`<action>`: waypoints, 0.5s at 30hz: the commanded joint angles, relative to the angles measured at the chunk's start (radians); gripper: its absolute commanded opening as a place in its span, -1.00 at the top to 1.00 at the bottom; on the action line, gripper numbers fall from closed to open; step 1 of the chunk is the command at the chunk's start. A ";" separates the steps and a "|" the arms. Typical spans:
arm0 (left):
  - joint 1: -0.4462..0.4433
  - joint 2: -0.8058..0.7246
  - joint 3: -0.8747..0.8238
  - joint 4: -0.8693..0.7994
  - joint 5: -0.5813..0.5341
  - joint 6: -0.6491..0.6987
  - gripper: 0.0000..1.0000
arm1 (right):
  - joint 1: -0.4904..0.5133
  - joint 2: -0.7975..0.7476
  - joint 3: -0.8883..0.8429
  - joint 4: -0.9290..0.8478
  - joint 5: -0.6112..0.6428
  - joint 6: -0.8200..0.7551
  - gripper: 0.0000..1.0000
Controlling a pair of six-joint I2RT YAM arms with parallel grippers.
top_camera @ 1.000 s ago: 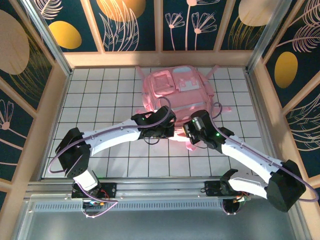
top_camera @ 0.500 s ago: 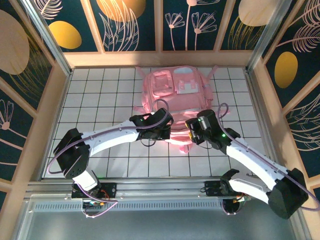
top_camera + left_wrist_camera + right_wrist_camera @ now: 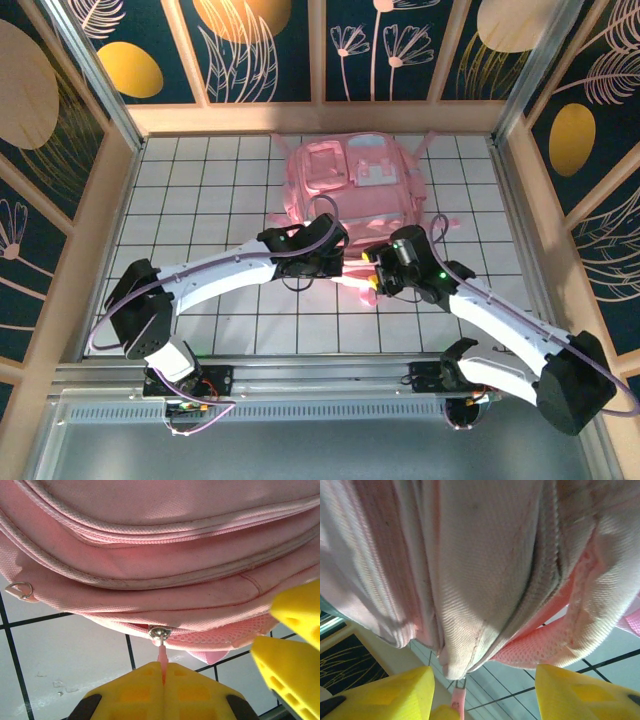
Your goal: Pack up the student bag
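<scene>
clearly the student bag (image 3: 350,180) lies flat on the far middle of the tiled desk (image 3: 200,190), pockets up, its near edge bulging toward the arms. at that edge a pink zip pull (image 3: 161,656) hangs from a metal slider (image 3: 159,632). the left gripper (image 3: 162,672) is pinched together on that pull, with only its tip caught. the right gripper (image 3: 487,690) has its fingers apart and holds nothing; the bag's seam and a mesh strap (image 3: 545,640) sit between and just above them. seen from overhead, it is just beside the left one at the bag's near rim.

the step in hand looks like opening the main zip. to do it well, i judge, the right gripper should close on fabric or the strap near the slider, not on the pull, and brace the bag so it cannot slide on the desk. the left should then draw the pull along the zip track, in line with the teeth, not straight away from the bag. its hold looks shallow, and a sideways tug could slip it.
</scene>
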 commanded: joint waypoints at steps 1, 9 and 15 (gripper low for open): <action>-0.020 -0.046 0.046 0.013 0.020 0.010 1.00 | 0.008 0.045 0.000 0.078 -0.021 0.014 -0.12; -0.030 -0.035 0.031 0.034 0.029 0.011 1.00 | -0.007 0.210 0.016 0.174 -0.027 -0.018 -0.01; -0.030 -0.032 0.011 0.007 -0.022 0.026 1.00 | -0.015 0.198 0.021 0.171 0.036 -0.033 0.90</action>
